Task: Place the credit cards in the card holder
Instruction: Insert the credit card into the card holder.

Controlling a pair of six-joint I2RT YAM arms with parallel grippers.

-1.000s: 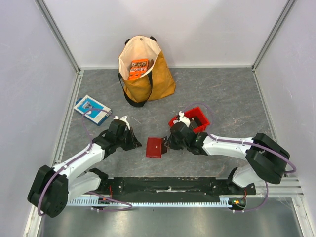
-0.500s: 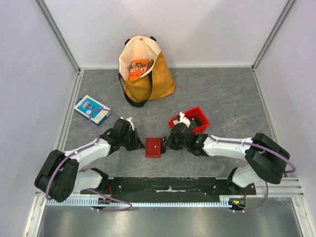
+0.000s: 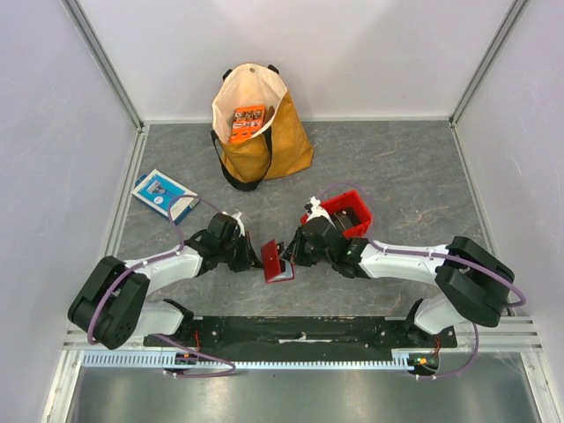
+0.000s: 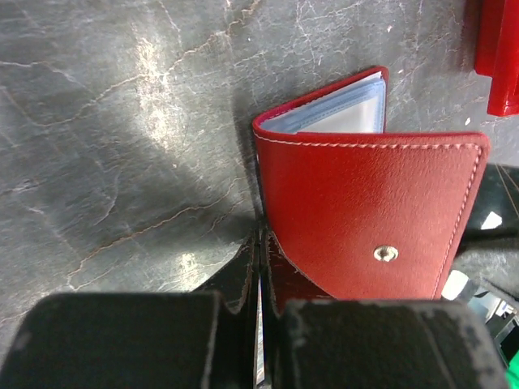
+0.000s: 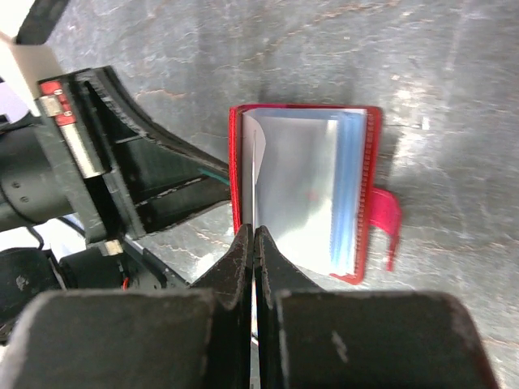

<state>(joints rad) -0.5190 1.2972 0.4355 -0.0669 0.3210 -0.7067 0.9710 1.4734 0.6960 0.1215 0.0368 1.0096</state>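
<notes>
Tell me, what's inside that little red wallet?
The wallet holds a stack of clear plastic sleeves. The front one looks empty; those behind are covered, so cards there can't be told.

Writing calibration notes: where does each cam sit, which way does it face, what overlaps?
Top external: fixed above and behind the bases, looking down at the table; both arms show, with left gripper and right gripper.
Left wrist: on the left arm, looking past its shut fingers at the card holder, its red cover.
Right wrist: on the right arm, looking past its shut fingers into the card holder's clear sleeves; left gripper visible too.
Shared: all three see the card holder.
</notes>
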